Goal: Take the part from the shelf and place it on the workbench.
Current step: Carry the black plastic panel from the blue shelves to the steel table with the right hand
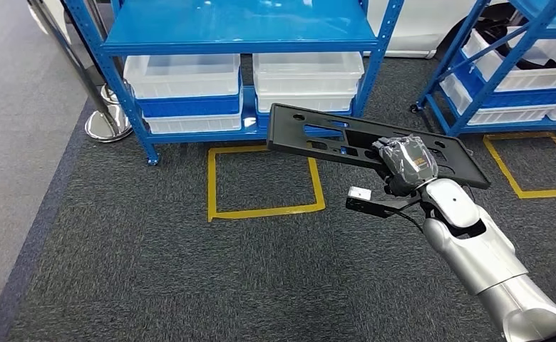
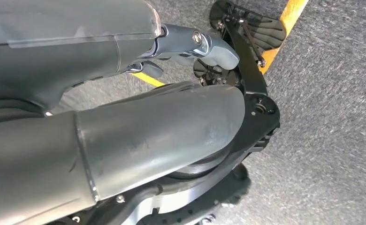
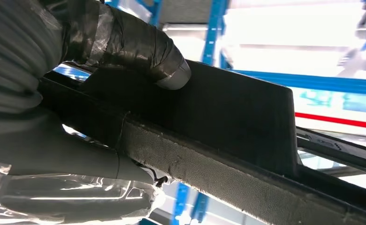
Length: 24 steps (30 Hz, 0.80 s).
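Part (image 1: 332,135) in right hand (image 1: 405,162)

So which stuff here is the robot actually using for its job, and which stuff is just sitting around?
For the job:
- black part, a flat panel with cut-outs, held up over the floor
- right hand, gripping the part's near edge
- blue shelf

Just sitting around:
- clear bins on the shelf
- yellow tape square on the carpet
- silver post base

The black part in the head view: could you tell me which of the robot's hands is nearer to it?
Right. The right hand grips the black part at its near edge, above the carpet. The left hand hangs low over the floor, with no part at its fingers.
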Each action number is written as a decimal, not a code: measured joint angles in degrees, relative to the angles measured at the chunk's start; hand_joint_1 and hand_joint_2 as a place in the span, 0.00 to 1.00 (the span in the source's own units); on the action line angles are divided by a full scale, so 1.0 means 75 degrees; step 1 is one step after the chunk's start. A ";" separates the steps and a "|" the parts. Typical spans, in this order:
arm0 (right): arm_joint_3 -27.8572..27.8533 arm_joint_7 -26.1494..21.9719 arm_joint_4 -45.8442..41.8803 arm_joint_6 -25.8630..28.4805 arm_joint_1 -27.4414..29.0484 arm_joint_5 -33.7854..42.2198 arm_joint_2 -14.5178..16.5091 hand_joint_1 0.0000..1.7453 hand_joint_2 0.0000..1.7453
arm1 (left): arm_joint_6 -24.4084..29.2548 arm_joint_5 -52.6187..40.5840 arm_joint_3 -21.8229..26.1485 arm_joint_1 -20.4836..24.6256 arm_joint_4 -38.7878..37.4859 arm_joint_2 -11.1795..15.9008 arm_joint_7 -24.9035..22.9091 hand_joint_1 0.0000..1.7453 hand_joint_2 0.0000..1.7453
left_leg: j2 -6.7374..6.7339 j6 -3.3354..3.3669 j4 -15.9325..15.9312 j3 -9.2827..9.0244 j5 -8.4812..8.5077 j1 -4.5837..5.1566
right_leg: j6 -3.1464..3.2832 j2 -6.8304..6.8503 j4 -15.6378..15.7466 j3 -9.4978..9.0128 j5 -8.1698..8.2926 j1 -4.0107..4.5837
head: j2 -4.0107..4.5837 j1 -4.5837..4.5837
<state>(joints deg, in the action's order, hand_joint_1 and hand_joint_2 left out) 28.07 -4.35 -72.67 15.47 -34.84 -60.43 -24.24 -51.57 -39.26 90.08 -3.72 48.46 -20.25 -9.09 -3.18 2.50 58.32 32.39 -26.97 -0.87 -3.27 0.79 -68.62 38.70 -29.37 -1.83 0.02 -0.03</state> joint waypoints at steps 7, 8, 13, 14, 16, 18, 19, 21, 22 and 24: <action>-0.0031 0.0003 -0.0052 -0.0003 0.0002 0.0000 -0.0049 1.00 1.00 | 0.0098 0.0004 -0.0004 0.0044 -0.0002 -0.0031 0.0003 0.00 0.00 | -0.0307 -0.0271 0.0100 -0.0001 -0.0127 0.0073 | 0.0342 0.0186 0.1314 -0.0614 0.0372 0.0117 | -0.0001 -0.0006; -0.0031 0.0012 -0.0069 -0.0005 0.0007 -0.0003 -0.0054 1.00 1.00 | 0.0122 0.0004 -0.0004 0.0048 -0.0004 -0.0031 0.0002 0.00 0.00 | -0.0162 -0.0300 0.0315 0.0083 -0.0299 0.0057 | 0.0401 0.0117 0.1341 -0.0601 0.0409 0.0099 | -0.0001 -0.0006; -0.0019 0.0209 -0.0211 -0.0130 0.0213 -0.0210 0.0028 1.00 1.00 | 0.0432 0.0012 0.0000 0.0027 -0.0012 -0.0033 -0.0095 0.00 0.00 | 0.0369 -0.0316 0.2178 0.0841 -0.1161 0.0027 | 0.0504 -0.0281 0.1307 -0.0496 0.0478 0.0118 | 0.0000 -0.0007; -0.0013 0.0249 -0.0230 -0.0144 0.0273 -0.0266 0.0056 1.00 1.00 | 0.0485 0.0015 -0.0001 0.0028 -0.0012 -0.0033 -0.0116 0.00 0.00 | 0.0388 -0.0302 0.1991 0.0736 -0.0986 0.0027 | 0.0504 -0.0377 0.1281 -0.0483 0.0479 0.0124 | 0.0000 -0.0007; -0.0005 0.0297 -0.0279 -0.0148 0.0349 -0.0330 0.0110 1.00 1.00 | 0.0548 0.0020 -0.0001 0.0033 -0.0012 -0.0033 -0.0134 0.00 0.00 | 0.0598 -0.0252 0.1028 0.0261 -0.0486 0.0018 | 0.0489 -0.0569 0.1211 -0.0452 0.0474 0.0121 | -0.0001 -0.0006; -0.0001 0.0327 -0.0324 -0.0149 0.0354 -0.0369 0.0157 1.00 1.00 | 0.0575 0.0023 0.0002 0.0037 -0.0013 -0.0035 -0.0149 0.00 0.00 | 0.0876 -0.0225 0.0321 -0.0051 -0.0270 0.0002 | 0.0418 -0.0749 0.1131 -0.0372 0.0484 0.0122 | -0.0001 -0.0004; 0.0000 0.0343 -0.0338 -0.0149 0.0362 -0.0391 0.0179 1.00 1.00 | 0.0589 0.0023 0.0003 0.0038 -0.0014 -0.0036 -0.0160 0.00 0.00 | 0.0937 -0.0213 0.0227 -0.0084 -0.0280 0.0008 | 0.0359 -0.0833 0.1124 -0.0327 0.0508 0.0107 | -0.0001 -0.0004; 0.0001 0.0372 -0.0364 -0.0144 0.0420 -0.0432 0.0203 1.00 1.00 | 0.0637 0.0014 0.0002 0.0054 -0.0016 -0.0039 -0.0187 0.00 0.00 | 0.0808 -0.0146 0.0158 -0.0095 -0.0219 0.0018 | 0.0233 -0.0962 0.1157 -0.0270 0.0570 0.0065 | 0.0000 -0.0007; -0.0001 0.0391 -0.0383 -0.0136 0.0463 -0.0466 0.0207 1.00 1.00 | 0.0673 -0.0004 0.0001 0.0069 -0.0017 -0.0036 -0.0196 0.00 0.00 | 0.0723 -0.0092 0.0109 -0.0104 -0.0173 0.0008 | 0.0189 -0.0893 0.1136 -0.0243 0.0551 0.0065 | -0.0001 -0.0001; -0.0004 0.0438 -0.0443 -0.0118 0.0526 -0.0574 0.0226 1.00 1.00 | 0.0772 -0.0082 0.0000 0.0091 -0.0032 -0.0031 -0.0194 0.00 0.00 | 0.0539 -0.0002 0.0011 -0.0113 -0.0091 -0.0021 | 0.0129 -0.0530 0.0689 -0.0031 0.0251 0.0082 | -0.0001 0.0023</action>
<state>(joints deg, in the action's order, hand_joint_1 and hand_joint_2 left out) 28.04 -1.07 -76.00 14.59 -30.89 -64.74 -22.55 -45.78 -39.88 90.08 -3.04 48.22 -20.49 -10.55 0.86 2.49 58.41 31.55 -27.65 -1.03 -2.30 -3.19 -63.45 38.46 -27.49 -1.22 0.02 0.15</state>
